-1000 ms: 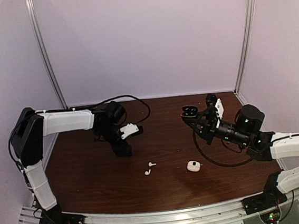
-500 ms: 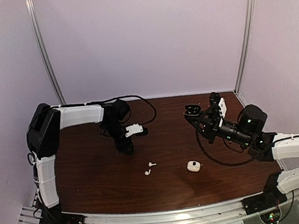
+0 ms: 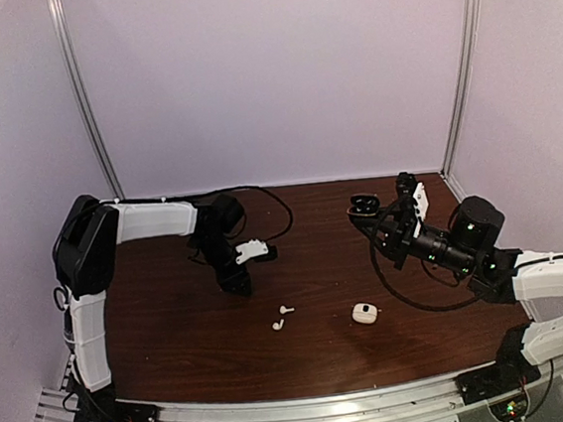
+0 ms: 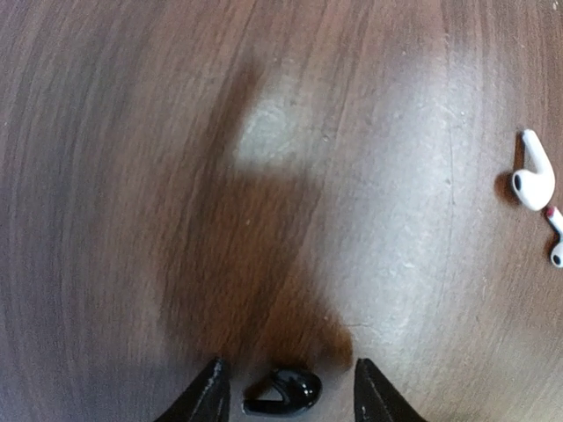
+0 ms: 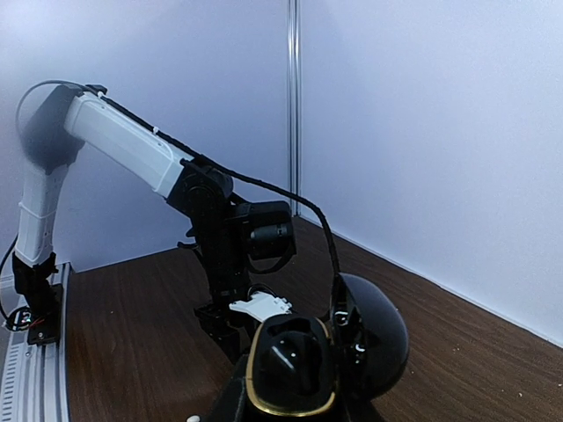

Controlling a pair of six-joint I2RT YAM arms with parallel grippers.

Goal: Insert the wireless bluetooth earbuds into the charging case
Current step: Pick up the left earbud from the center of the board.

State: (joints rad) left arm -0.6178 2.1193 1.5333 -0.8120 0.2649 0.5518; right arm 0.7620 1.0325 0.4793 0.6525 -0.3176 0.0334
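Note:
A black earbud point(image 4: 283, 393) lies on the table between the fingertips of my left gripper point(image 4: 286, 400), which is open and set down around it without gripping. In the top view the left gripper point(image 3: 239, 283) points down at the table. Two white earbuds point(image 3: 283, 317) lie just to its right and also show in the left wrist view point(image 4: 535, 171). My right gripper point(image 3: 370, 214) is shut on an open black charging case point(image 5: 290, 365) with a gold rim, held above the table's back right. A dark shape sits inside it. I cannot tell if it is the second black earbud.
A small white case point(image 3: 364, 312) lies on the table, right of the white earbuds. A black cable point(image 3: 279, 203) trails from the left wrist across the back of the table. Walls close the back and both sides.
The left arm has swung its upper links and lowered its gripper onto the table around the black earbud. The right gripper has drifted slightly back and right with the case.

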